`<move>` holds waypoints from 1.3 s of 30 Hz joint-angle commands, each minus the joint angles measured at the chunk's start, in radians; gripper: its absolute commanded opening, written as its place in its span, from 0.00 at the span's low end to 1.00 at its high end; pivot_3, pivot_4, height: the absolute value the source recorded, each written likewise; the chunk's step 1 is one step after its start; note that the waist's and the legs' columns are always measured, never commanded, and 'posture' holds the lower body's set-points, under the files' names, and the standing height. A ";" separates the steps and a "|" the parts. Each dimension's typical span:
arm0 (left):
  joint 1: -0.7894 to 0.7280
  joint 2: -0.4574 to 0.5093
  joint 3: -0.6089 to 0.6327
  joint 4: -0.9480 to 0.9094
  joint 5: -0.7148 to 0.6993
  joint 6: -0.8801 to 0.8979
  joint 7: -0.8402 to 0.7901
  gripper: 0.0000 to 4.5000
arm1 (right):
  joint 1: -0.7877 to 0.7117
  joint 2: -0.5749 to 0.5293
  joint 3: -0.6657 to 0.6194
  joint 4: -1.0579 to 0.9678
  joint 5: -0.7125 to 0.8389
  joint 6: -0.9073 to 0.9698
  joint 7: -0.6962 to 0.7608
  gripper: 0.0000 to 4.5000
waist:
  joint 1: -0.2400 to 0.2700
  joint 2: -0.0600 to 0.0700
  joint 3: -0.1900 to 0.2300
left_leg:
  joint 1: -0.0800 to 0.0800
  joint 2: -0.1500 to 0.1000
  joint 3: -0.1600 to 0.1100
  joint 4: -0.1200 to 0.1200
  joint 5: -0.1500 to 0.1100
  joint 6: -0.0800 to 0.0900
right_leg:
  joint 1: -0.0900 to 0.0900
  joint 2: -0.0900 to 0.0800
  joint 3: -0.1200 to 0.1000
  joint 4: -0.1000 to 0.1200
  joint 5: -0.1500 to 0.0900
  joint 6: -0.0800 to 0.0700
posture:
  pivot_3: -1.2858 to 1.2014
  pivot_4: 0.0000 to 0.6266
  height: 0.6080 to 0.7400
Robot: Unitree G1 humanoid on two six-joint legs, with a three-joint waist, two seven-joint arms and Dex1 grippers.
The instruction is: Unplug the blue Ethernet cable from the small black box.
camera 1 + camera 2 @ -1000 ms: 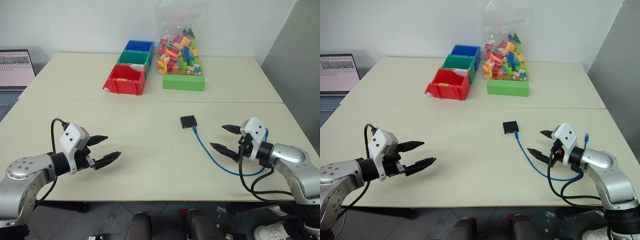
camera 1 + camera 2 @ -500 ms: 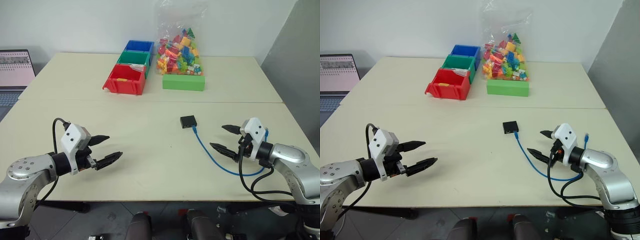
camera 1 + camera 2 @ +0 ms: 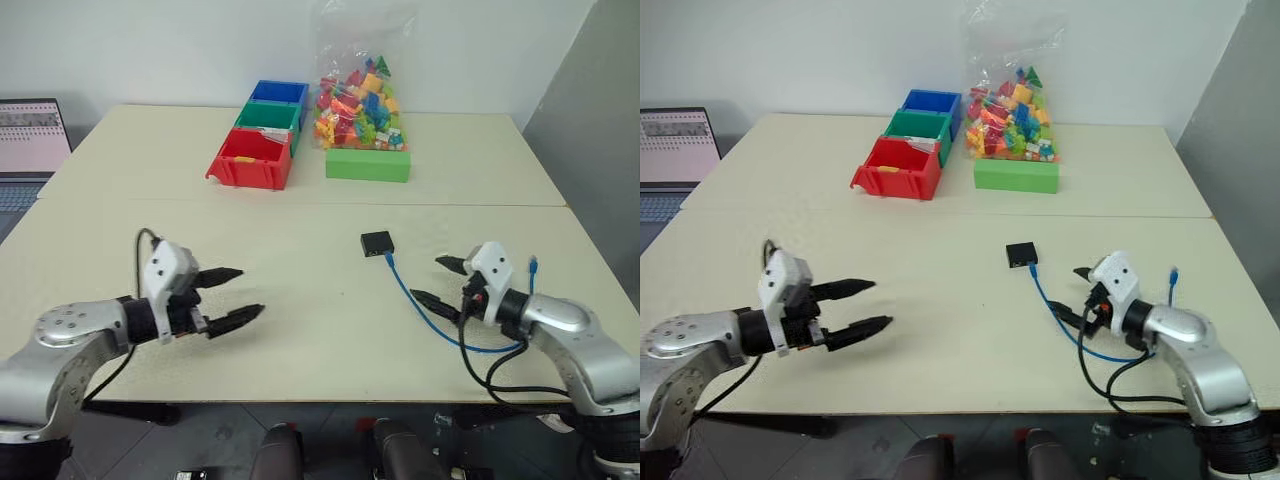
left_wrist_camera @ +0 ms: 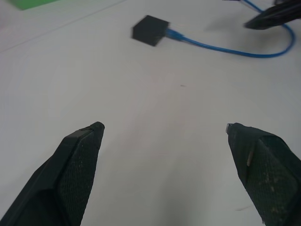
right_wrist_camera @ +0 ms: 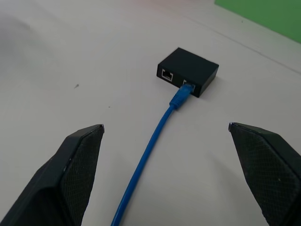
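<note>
Resting near the middle of the cream table [image 3: 300,330], the small black box [image 3: 377,242] lies flat with the blue Ethernet cable [image 3: 420,310] plugged into 1 of the 2 sockets on its near side (the other socket, beside it, stands empty in the right wrist view). From the plug the cable runs along the tabletop toward the robot's right, curves under the right arm and bends back up, ending in a free plug [image 3: 534,264] near the table's right edge. The right gripper [image 3: 438,282] hovers just beside the cable's middle stretch, its 2 black fingers spread wide with nothing between them; in its wrist view the cable [image 5: 155,146] passes between the fingers [image 5: 70,174] and leads straight to the box [image 5: 188,70], well apart from the fingertips. The left gripper [image 3: 235,293] hangs over bare tabletop on the robot's left, well apart from the box, its fingers likewise spread and empty; its wrist view shows the box [image 4: 149,30] and the cable [image 4: 225,49] far ahead. At the far side of the table stand 3 bins in a row, a red bin [image 3: 250,160] nearest, a green bin [image 3: 268,117] behind it and a blue bin [image 3: 278,93] farthest. Beside them lies a green block [image 3: 367,165], with a clear bag of coloured toy bricks [image 3: 360,95] behind it. A laptop [image 3: 30,140] sits off the table's left edge.
</note>
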State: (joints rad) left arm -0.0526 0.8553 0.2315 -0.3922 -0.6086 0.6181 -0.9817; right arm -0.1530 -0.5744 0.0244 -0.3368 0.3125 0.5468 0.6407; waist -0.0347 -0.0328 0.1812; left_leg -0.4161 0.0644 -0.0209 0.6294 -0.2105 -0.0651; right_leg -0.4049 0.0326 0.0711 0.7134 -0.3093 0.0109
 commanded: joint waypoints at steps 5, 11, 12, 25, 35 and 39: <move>-0.110 0.034 -0.061 0.016 0.022 -0.047 -0.067 0.99 | -0.038 0.186 0.079 0.002 -0.124 0.067 -0.252 1.00 | -0.004 0.000 0.000 | 0.000 0.000 0.000 0.000 0.000 0.000 | 0.000 0.001 0.000 0.000 0.000 0.000 | 0.52 0.24 1.00; -0.155 0.025 -0.097 0.024 0.027 -0.062 -0.093 0.99 | -0.133 0.352 0.104 0.150 -0.210 0.070 -0.415 1.00 | -0.007 0.000 0.000 | 0.000 0.000 0.000 0.000 0.000 0.000 | -0.001 0.001 0.000 0.000 0.000 0.000 | 0.52 0.24 1.00; -0.155 0.024 -0.098 0.022 0.025 -0.062 -0.095 0.99 | -0.143 0.365 0.103 0.167 -0.218 0.072 -0.430 1.00 | -0.007 0.000 0.000 | 0.000 0.000 0.000 0.000 0.000 0.000 | -0.001 0.001 0.000 0.000 0.000 0.000 | 0.52 0.24 1.00; -0.157 0.003 -0.115 0.060 0.053 -0.097 -0.094 1.00 | -0.220 0.420 0.110 0.321 -0.280 0.058 -0.477 0.61 | -0.010 0.000 0.000 | 0.000 0.000 0.001 0.000 0.000 0.000 | -0.001 0.000 0.000 0.000 0.000 0.000 | 0.52 0.24 1.00; -0.211 -0.083 -0.099 0.189 0.077 -0.127 -0.020 1.00 | -0.247 0.275 0.153 0.338 -0.308 -0.035 -0.333 0.10 | 0.000 0.000 0.000 | -0.001 -0.001 0.000 0.000 0.000 0.000 | 0.000 0.000 -0.001 0.000 0.000 0.000 | 0.52 0.24 1.00; -0.231 -0.105 -0.087 0.232 0.059 -0.111 -0.009 1.00 | -0.255 0.173 0.202 0.333 -0.336 -0.150 -0.216 0.02 | 0.000 0.000 0.000 | -0.001 -0.001 0.001 0.000 0.000 0.000 | -0.001 0.000 -0.001 0.000 0.000 0.000 | 0.52 0.24 1.00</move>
State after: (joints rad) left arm -0.2628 0.7541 0.1107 -0.1559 -0.5309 0.5128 -0.9936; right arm -0.4004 -0.3812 0.2104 0.0133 -0.0063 0.4636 0.3741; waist -0.0342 -0.0329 0.1810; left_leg -0.4169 0.0640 -0.0196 0.6295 -0.2106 -0.0650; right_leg -0.4056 0.0326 0.0699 0.7129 -0.3090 0.0108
